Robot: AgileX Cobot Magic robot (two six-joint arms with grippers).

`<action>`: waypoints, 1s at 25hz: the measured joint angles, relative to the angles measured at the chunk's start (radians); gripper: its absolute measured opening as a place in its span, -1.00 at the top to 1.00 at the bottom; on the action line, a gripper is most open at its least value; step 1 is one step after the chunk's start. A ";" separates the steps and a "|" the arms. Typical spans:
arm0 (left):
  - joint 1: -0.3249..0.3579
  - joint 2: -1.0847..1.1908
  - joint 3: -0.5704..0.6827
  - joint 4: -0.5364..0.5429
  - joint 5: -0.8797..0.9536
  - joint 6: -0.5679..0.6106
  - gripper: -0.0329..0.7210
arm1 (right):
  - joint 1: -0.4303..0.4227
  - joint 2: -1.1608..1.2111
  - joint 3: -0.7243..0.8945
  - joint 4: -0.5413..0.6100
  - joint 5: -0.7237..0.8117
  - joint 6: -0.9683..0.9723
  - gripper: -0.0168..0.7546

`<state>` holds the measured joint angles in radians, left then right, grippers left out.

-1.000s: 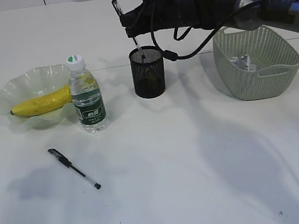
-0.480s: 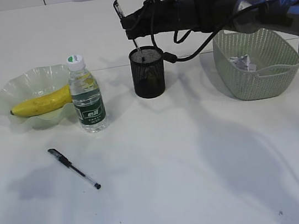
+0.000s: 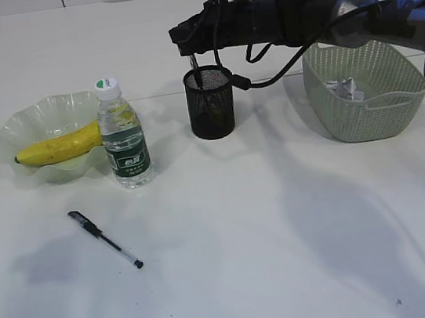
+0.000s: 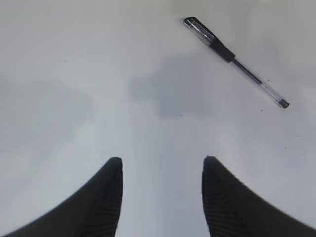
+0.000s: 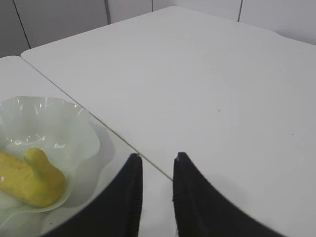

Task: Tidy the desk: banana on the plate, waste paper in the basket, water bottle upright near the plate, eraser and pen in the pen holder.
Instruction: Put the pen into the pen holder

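Since right gripper (image 3: 190, 45) parted — pen (image 3: 195, 70) dropped.

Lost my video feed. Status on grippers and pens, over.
Right gripper above pen holder, jaws parted, nothing between them. One pen standing in holder. Left gripper open, empty, above table; second pen lying loose ahead.

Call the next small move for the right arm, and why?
Probably lift the right gripper straight up off the pen holder. Its jaws show a gap with nothing between them in the wrist view, and a pen already stands in the holder. A second pen lies on the table under the open left gripper.
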<state>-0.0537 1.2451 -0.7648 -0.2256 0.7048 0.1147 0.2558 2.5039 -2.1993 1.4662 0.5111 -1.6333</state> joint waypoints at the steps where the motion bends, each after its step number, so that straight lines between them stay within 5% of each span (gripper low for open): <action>1: 0.000 0.000 0.000 0.000 0.000 0.000 -0.05 | 0.000 0.000 0.000 0.000 0.000 0.000 0.51; 8: 0.000 0.000 0.000 0.000 0.000 0.000 -0.05 | 0.000 -0.016 0.000 -0.059 0.002 0.059 0.50; 17: 0.000 0.000 0.000 0.000 0.000 0.000 -0.05 | 0.000 -0.135 0.000 -0.547 0.064 0.576 0.47; 25: 0.000 0.000 0.000 0.000 0.000 0.000 -0.05 | 0.000 -0.292 0.000 -1.054 0.359 1.111 0.46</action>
<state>-0.0537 1.2451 -0.7648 -0.2256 0.7048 0.1147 0.2558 2.2116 -2.1993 0.4123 0.8697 -0.5226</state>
